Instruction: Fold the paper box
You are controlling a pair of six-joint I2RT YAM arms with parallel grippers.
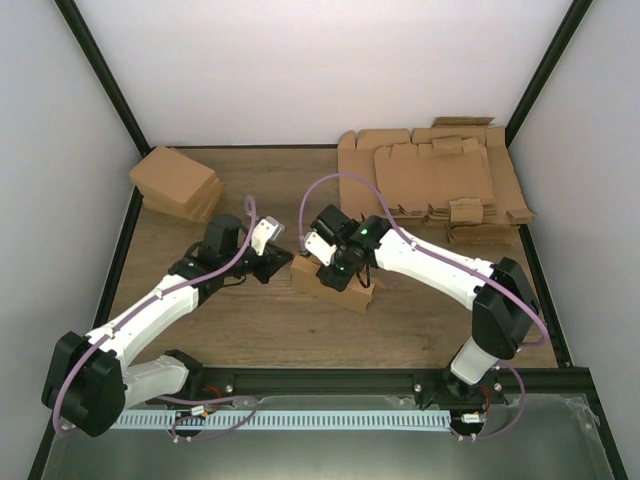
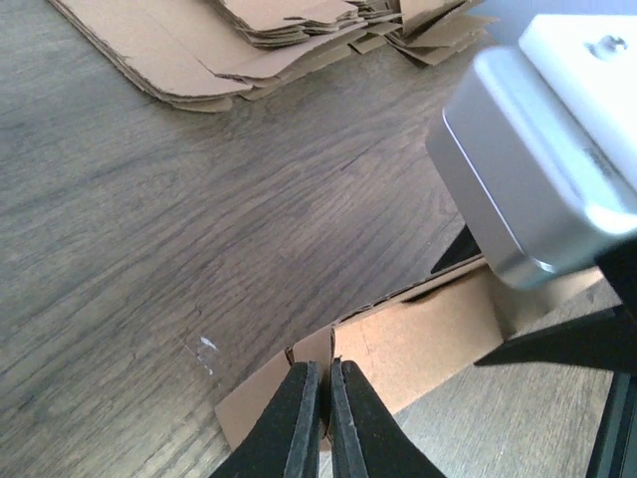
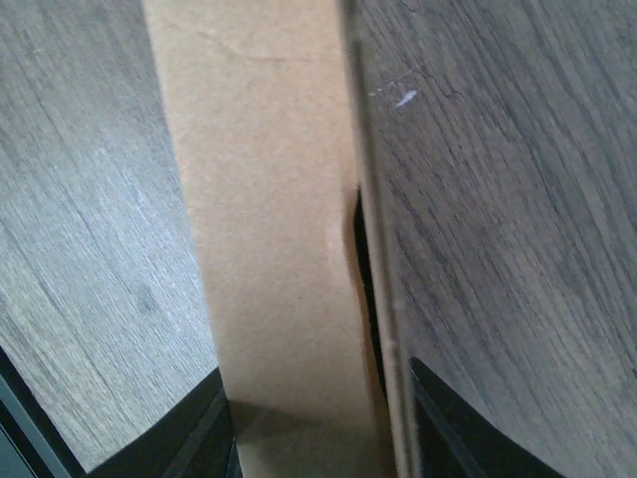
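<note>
The paper box (image 1: 335,287) lies partly folded on the wooden table at the centre, between the two arms. My left gripper (image 1: 287,266) meets it from the left. In the left wrist view this gripper (image 2: 324,366) is shut, its black fingers (image 2: 289,418) pinching a thin upright edge of the paper box (image 2: 428,339). My right gripper (image 1: 330,268) comes down on the box from the right. In the right wrist view a narrow brown panel of the paper box (image 3: 269,249) fills the gap of this gripper (image 3: 317,368), with a finger pressed against each side.
A thick pile of flat cardboard sheets (image 1: 440,180) lies at the back right, also showing in the left wrist view as the pile (image 2: 229,50). A pile of folded brown cartons (image 1: 178,183) sits at the back left. The right arm's silver wrist housing (image 2: 537,169) hangs close above the box.
</note>
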